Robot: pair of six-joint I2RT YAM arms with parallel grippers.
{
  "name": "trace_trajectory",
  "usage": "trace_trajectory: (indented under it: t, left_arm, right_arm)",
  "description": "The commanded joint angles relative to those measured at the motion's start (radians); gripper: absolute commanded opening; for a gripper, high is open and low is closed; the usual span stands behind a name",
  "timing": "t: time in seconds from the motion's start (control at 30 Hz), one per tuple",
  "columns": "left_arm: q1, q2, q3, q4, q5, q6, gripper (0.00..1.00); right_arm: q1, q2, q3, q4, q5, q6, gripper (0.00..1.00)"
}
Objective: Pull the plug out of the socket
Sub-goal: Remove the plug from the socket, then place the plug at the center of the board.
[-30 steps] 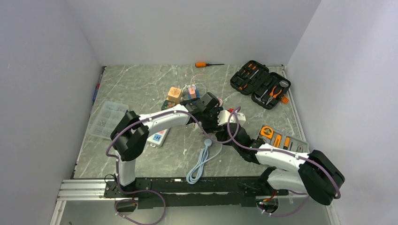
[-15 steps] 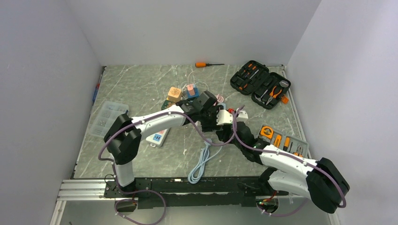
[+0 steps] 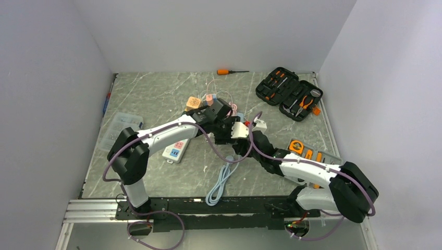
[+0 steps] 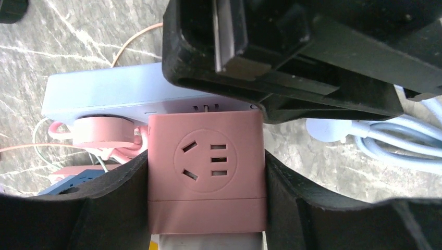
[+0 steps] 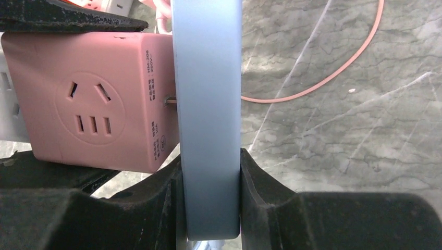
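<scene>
Pink plug cube (image 4: pixel 207 174) pinched in left claw (image 4: pixel 205 156) | blue socket strip (image 5: pixel 207 94) pinched in right claw (image 5: pixel 208 172) | prongs (image 5: pixel 170 99) showing between

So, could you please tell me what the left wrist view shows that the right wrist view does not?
Both wrist views show the left claw clamping the pink cube, but only the left clearly shows a round pink plug and pale cable. Only the right shows the right claw pinching the blue strip edge-on. Both show the cube attached to that strip.
</scene>
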Motion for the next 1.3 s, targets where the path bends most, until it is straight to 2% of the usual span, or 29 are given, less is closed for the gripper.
trace_trajectory:
  t: [0.0,0.17,0.5,0.7,0.9,1.07,1.1,1.2,1.27]
  left_arm:
    - [0.038,-0.114,0.007,-0.207,-0.028,0.137,0.0]
    - [0.045,-0.107,0.017,-0.247,-0.021,0.176,0.0]
    - [0.056,-0.187,-0.092,-0.216,-0.015,0.171,0.0]
    - [0.07,-0.212,-0.163,-0.191,-0.021,0.235,0.0]
    - [0.047,-0.14,-0.05,-0.202,0.005,0.19,0.0]
    - [0.001,-0.152,-0.102,-0.164,-0.012,0.186,0.0]
    - [-0.006,-0.146,-0.11,-0.168,-0.017,0.177,0.0]
    - [-0.034,-0.13,-0.147,-0.177,-0.057,0.163,0.0]
    - [-0.055,-0.122,-0.173,-0.165,-0.09,0.159,0.0]
  right_arm:
    - [-0.005,0.072,0.012,-0.259,0.337,0.075,0.0]
    - [-0.001,0.074,-0.009,-0.288,0.344,0.149,0.0]
    - [-0.038,0.027,-0.085,-0.283,0.271,0.251,0.0]
    - [-0.037,-0.057,-0.123,-0.259,0.262,0.212,0.0]
    - [-0.036,-0.048,-0.104,-0.262,0.263,0.191,0.0]
    - [-0.036,-0.126,-0.142,-0.19,0.222,0.161,0.0]
    - [-0.036,-0.141,-0.15,-0.177,0.212,0.156,0.04]
    - [-0.036,-0.177,-0.157,-0.164,0.191,0.143,0.3]
    - [-0.039,-0.204,-0.164,-0.152,0.179,0.136,0.42]
